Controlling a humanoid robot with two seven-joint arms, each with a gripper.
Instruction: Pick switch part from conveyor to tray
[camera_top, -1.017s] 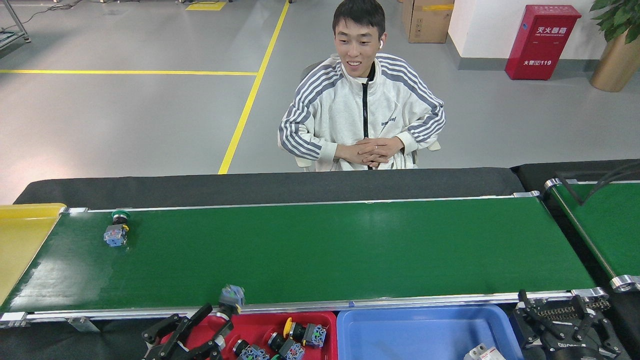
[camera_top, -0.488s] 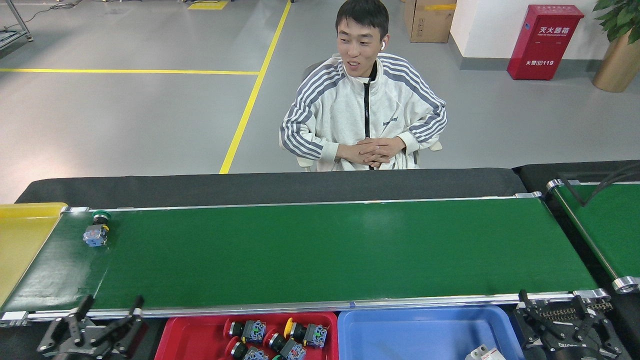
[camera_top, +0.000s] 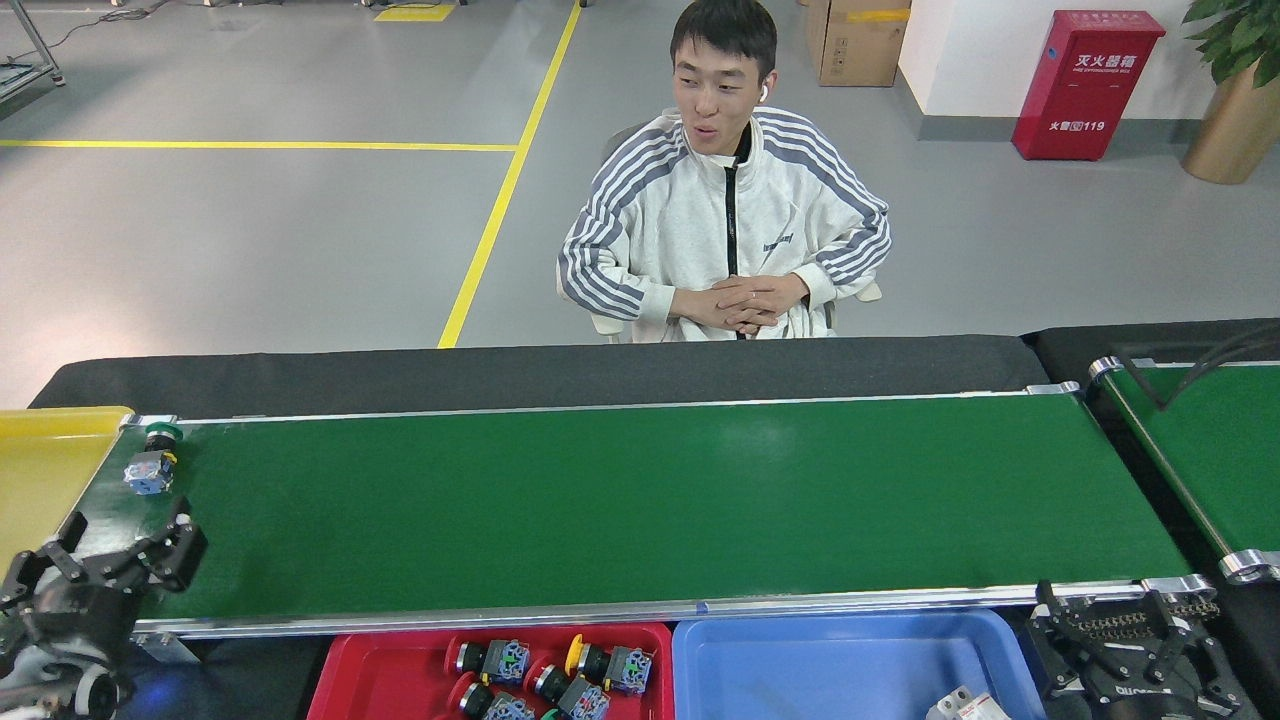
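Note:
A switch part (camera_top: 150, 462) with a green button head and a blue-grey block lies at the far left end of the conveyor (camera_top: 640, 500), close to the back rail. My left gripper (camera_top: 120, 545) is open over the belt's left end, just in front of that part, with nothing between its fingers. The red tray (camera_top: 400, 675) sits below the conveyor's front rail and holds several switch parts (camera_top: 545, 675). My right gripper (camera_top: 1130, 625) rests at the bottom right beside the blue bin, fingers spread, empty.
A blue bin (camera_top: 850, 665) stands right of the red tray, with a white part (camera_top: 965, 705) in it. A yellow tray (camera_top: 45, 480) adjoins the belt's left end. A second green belt (camera_top: 1215, 455) lies at right. A seated person (camera_top: 725, 220) faces me behind the conveyor.
The switch part has ridden left along the belt. My left gripper let a part go into the red tray, then swung left and up over the belt's left end.

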